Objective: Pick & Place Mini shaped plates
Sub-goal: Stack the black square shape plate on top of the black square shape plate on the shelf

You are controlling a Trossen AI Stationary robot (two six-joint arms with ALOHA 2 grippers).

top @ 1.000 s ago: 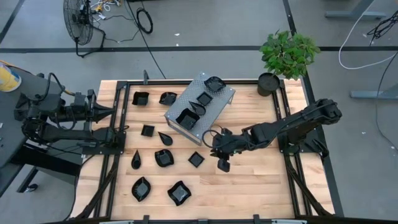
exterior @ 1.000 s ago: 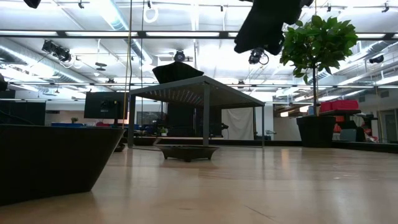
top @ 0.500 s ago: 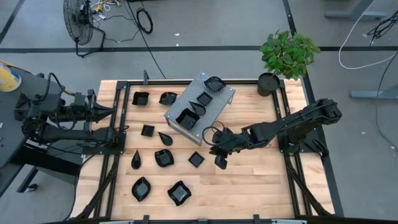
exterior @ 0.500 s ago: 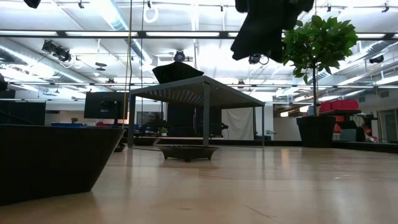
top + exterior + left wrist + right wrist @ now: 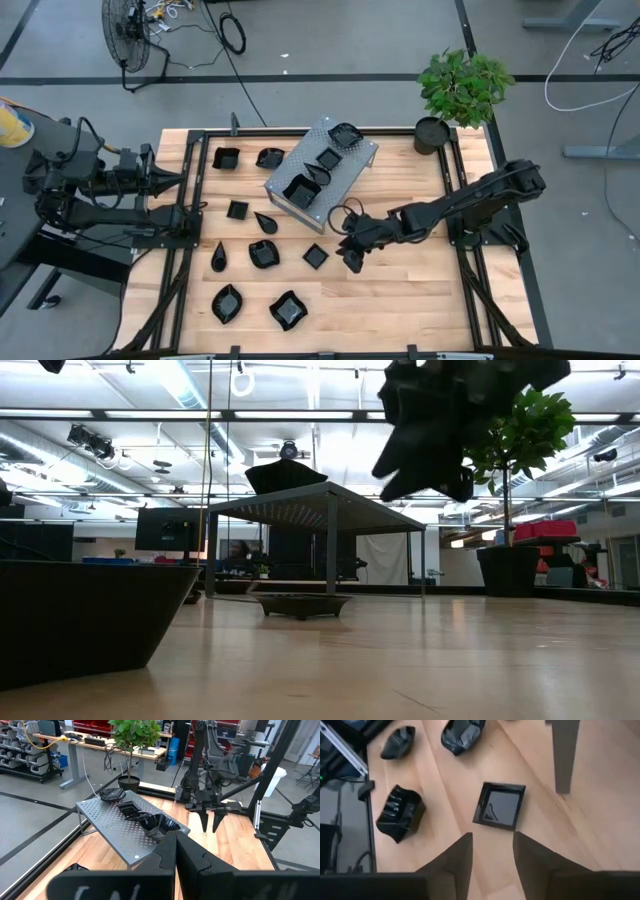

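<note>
Several small glossy black plates lie on the wooden table, among them a flat square plate [image 5: 316, 256] that also shows in the right wrist view [image 5: 501, 806]. Four more plates sit on top of the grey perforated metal box [image 5: 320, 172]. My right gripper [image 5: 350, 262] hangs open and empty above the table, just to the right of the square plate. Its two fingers point down at the bare wood near that plate [image 5: 492, 855]. It also shows in the left wrist view [image 5: 210, 822]. My left gripper [image 5: 175, 855] waits at the table's left edge, shut and empty.
A potted green plant [image 5: 455, 90] stands at the table's far right corner. Other plates lie left of the square one: a wavy one [image 5: 400, 812], a teardrop [image 5: 219, 256] and two near the front edge [image 5: 288, 310]. Bare wood lies to the right of my right gripper.
My right gripper has gone a little toward the table's left edge, nearer the square plate, still open. The plates have not moved.
</note>
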